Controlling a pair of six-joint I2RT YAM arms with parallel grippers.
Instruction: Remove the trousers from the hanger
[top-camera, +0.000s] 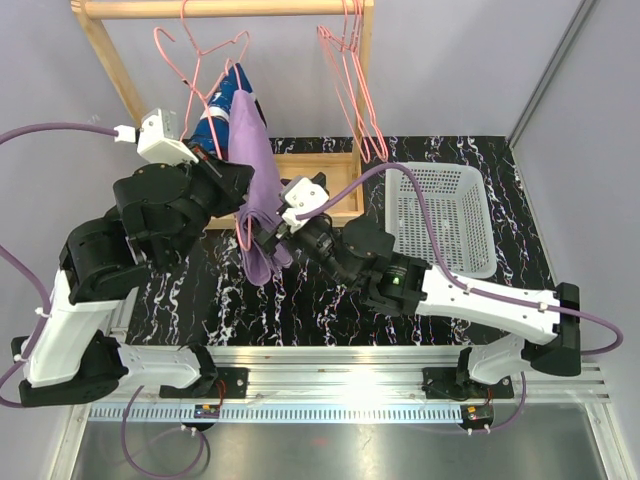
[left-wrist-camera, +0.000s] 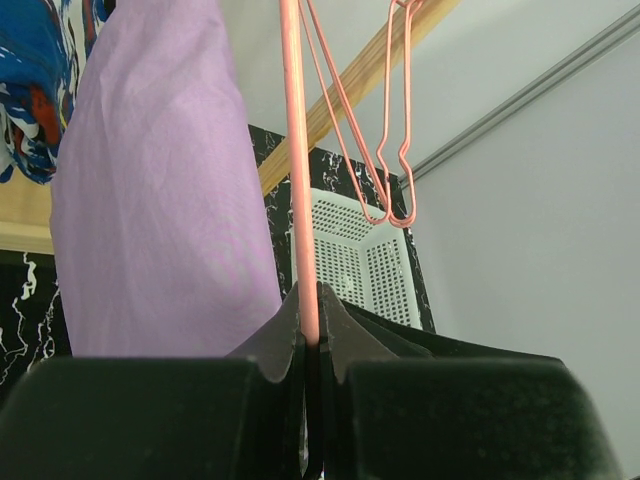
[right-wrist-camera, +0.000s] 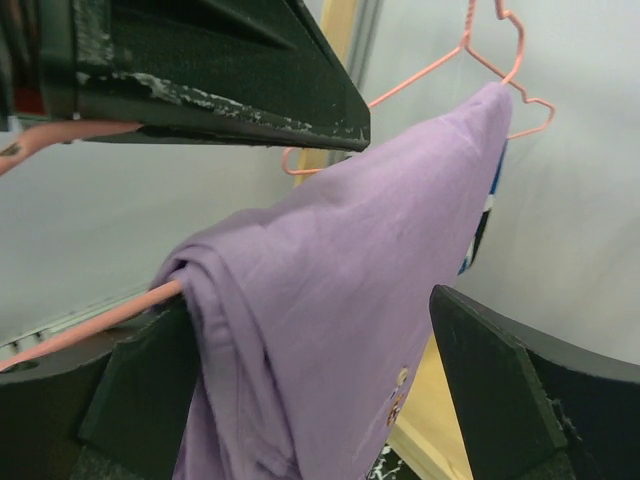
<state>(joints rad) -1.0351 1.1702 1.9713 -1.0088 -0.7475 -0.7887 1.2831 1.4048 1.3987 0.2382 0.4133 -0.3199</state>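
Pinching hanger (left-wrist-camera: 297, 150), left gripper (left-wrist-camera: 310, 325) nearly level

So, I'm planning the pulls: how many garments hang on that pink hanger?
2. The lilac trousers drape over the pink hanger in front; the dark blue splashed trousers hang behind them, partly covered. Another could be hidden between them.

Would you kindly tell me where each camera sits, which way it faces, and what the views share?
Top external: above and behind the bases, looking down on the table; left arm and right arm show.
Left wrist: looks forward along the left gripper, shut on the pink hanger.
Right wrist: faces the lilac trousers between the open right gripper.
Shared: all show those trousers.
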